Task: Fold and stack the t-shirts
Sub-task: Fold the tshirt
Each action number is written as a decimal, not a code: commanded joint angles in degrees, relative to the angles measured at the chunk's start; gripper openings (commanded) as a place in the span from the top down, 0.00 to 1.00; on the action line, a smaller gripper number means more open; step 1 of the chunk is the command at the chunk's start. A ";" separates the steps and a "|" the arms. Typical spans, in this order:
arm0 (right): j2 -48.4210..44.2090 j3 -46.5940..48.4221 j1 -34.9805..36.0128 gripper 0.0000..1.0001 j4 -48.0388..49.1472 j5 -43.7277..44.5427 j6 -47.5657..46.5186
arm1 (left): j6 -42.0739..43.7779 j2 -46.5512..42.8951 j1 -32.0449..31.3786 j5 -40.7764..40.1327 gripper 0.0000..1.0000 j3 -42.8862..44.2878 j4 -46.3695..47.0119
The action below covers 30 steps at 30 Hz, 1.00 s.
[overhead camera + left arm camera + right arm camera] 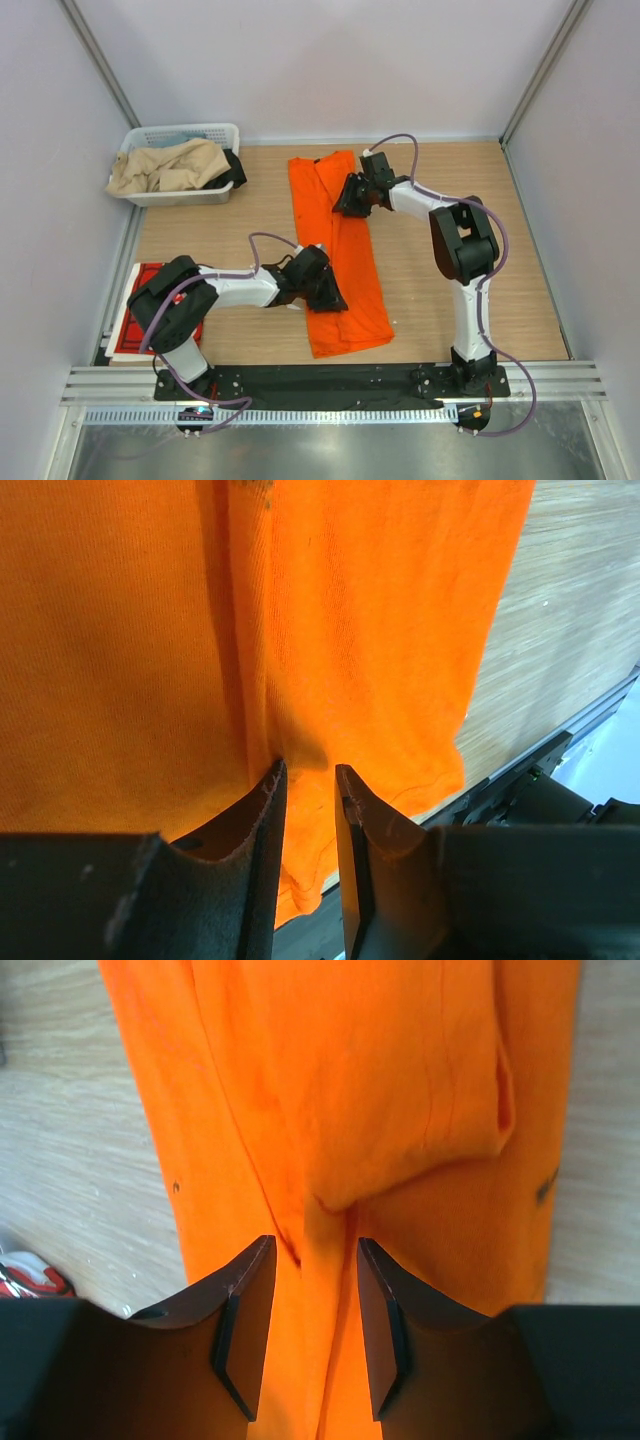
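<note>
- While the orange tee [352,285] lies as a long folded strip down the middle of the table [230,215], its near end fans out a little wider.
- Your left tool [325,290] sits at the strip's left edge, toward the near end. Its jaws stand a narrow gap apart, closing on a raised ridge of the orange tee.
- Your right tool [350,195] is on the far half of the strip. Its jaws stand somewhat wider, open around a bunched fold of the same tee.
- Your red tee [128,335] lies folded at the near left, partly under the left arm.
- At the far left, the basket [180,130] holds beige cloth [170,165].
</note>
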 commanded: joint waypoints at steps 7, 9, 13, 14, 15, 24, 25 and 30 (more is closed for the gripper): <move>4.39 6.30 -1.08 0.57 4.70 -3.78 1.75 | -1.04 0.61 -0.72 1.36 0.73 -1.55 2.58; 4.75 6.30 -0.99 0.58 6.10 -5.45 2.55 | -1.12 0.61 -0.72 1.37 0.73 -1.64 2.67; 5.19 6.13 -0.99 0.61 8.30 -8.35 5.71 | -1.30 0.26 -0.81 1.01 0.73 -2.25 2.67; 5.10 5.95 -0.99 0.61 9.70 -8.88 7.46 | -1.30 0.26 -0.81 1.01 0.73 -2.34 2.58; 5.10 5.78 -1.08 0.62 10.23 -9.32 8.26 | -1.39 0.17 -0.81 1.01 0.73 -2.43 2.67; 7.72 5.59 -1.08 0.67 16.83 -12.40 18.18 | -2.00 -0.45 -0.81 0.49 0.74 -3.14 2.58; 8.43 5.95 -0.99 0.66 17.18 -13.62 18.89 | -2.18 -0.36 -0.81 0.40 0.73 -3.14 2.67; 10.98 6.12 -0.55 0.62 18.33 -13.89 20.48 | -2.44 -0.54 -0.81 0.14 0.74 -3.40 2.67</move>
